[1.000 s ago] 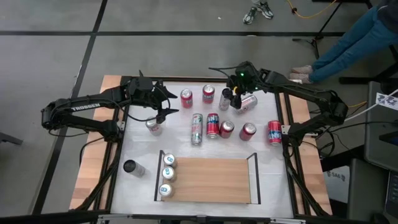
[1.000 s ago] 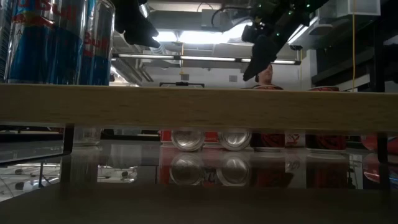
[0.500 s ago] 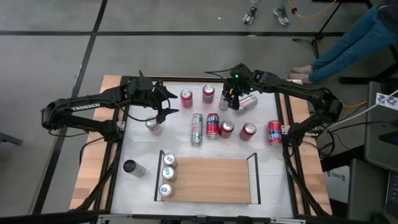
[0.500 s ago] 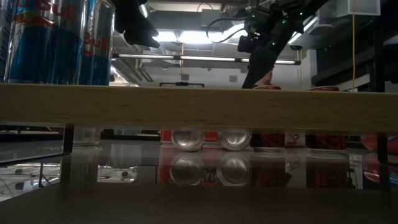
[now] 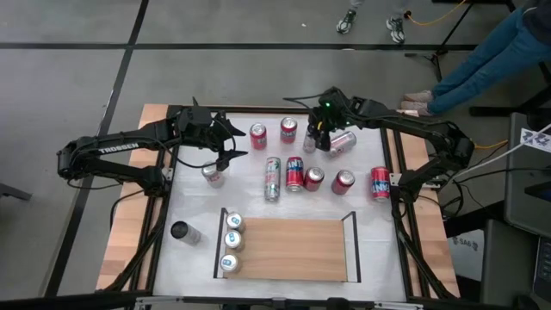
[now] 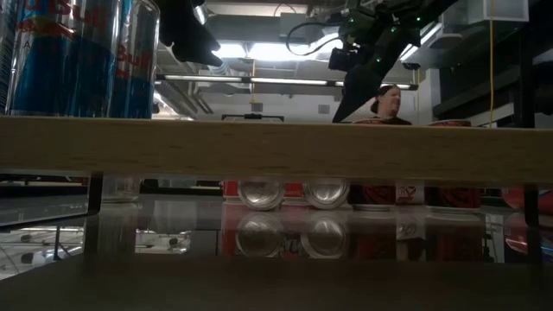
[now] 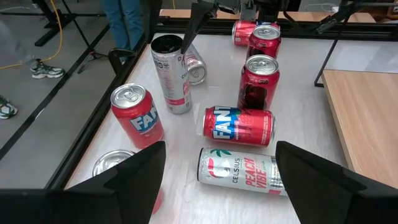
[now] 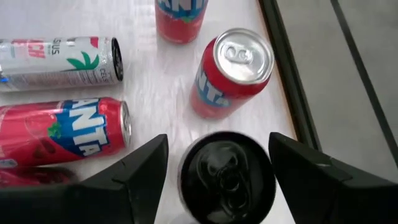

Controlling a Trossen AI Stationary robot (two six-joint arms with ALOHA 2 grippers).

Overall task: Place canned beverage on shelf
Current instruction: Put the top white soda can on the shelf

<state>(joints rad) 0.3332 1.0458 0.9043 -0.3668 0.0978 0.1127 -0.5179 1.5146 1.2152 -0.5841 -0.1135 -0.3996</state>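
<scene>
The shelf [image 5: 288, 248] is left bare except along its left rail, where three upright cans [image 5: 231, 242] are lined.

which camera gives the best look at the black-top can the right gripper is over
The right wrist view: the black-topped can sits upright between the open right gripper fingers, lid facing the lens. The left wrist view shows its tall side. The high view shows little of it under the gripper. The low view hides it.
</scene>
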